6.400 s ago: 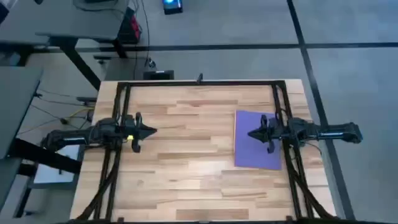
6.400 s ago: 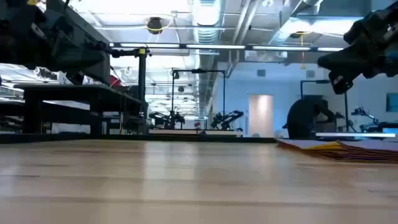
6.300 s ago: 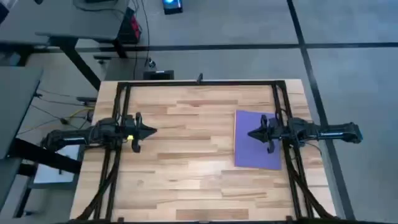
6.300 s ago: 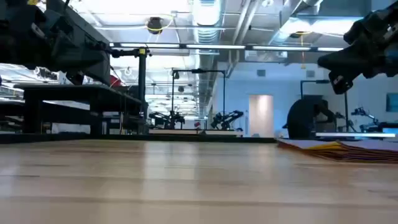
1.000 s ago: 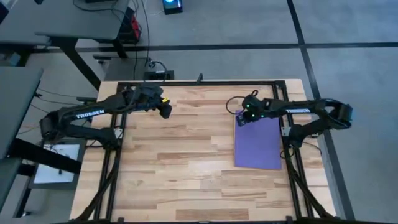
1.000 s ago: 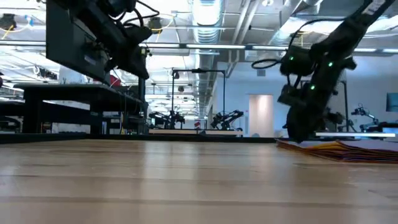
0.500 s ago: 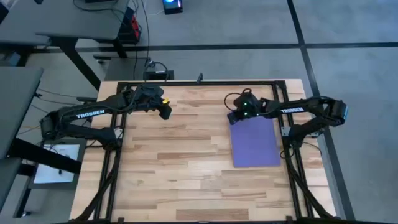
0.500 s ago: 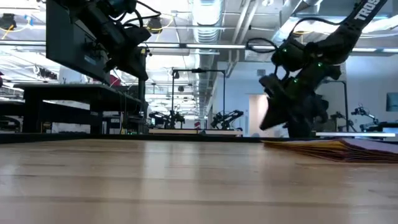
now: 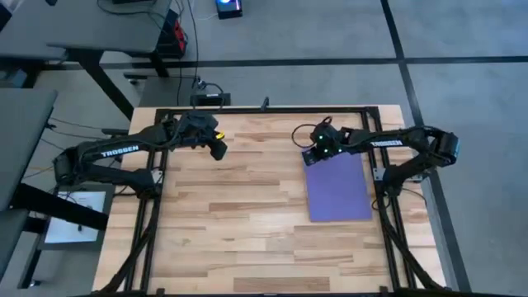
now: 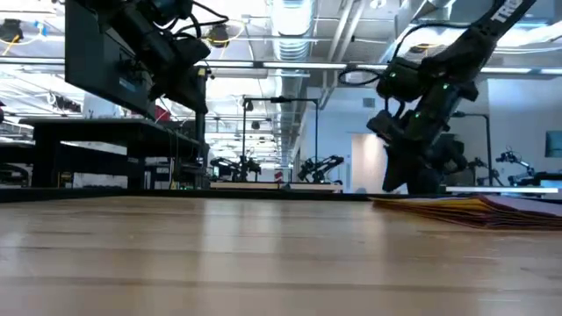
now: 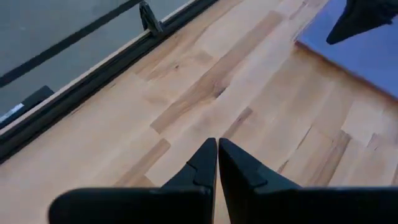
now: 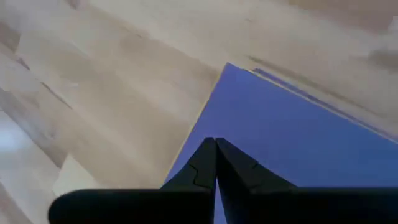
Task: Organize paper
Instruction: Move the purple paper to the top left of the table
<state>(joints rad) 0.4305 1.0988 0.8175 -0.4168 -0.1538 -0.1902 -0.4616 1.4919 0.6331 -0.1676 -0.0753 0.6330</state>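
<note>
The paper (image 9: 338,190) is a flat stack on the right half of the wooden table, with a purple sheet on top. In the low view, yellow and orange edges show beneath the purple in the paper (image 10: 465,209). My right gripper (image 9: 307,157) is shut at the stack's far left corner, and its fingers point down onto the purple sheet (image 12: 292,149). My left gripper (image 9: 219,151) is shut and hangs above bare wood at the far left, touching nothing. In the left wrist view my left gripper (image 11: 217,144) points at bare wood. My right gripper touches the top purple sheet close to its left edge, near the far left corner (image 12: 205,134), with the tips of its shut fingers (image 10: 391,180). The fingers slant down from above and from the table's right. The stack lies flat on the table.
Black frame rails (image 9: 264,110) run along the table's far edge and down both sides. Bare wood (image 9: 239,214) fills the middle and left of the table. Grey desks (image 9: 74,33) stand beyond the far left.
My right gripper has moved toward the table's left edge with its shut fingers down on the stack's far left corner. The stack has slid a little toward the left and now lies slightly turned. My left arm has kept still.
</note>
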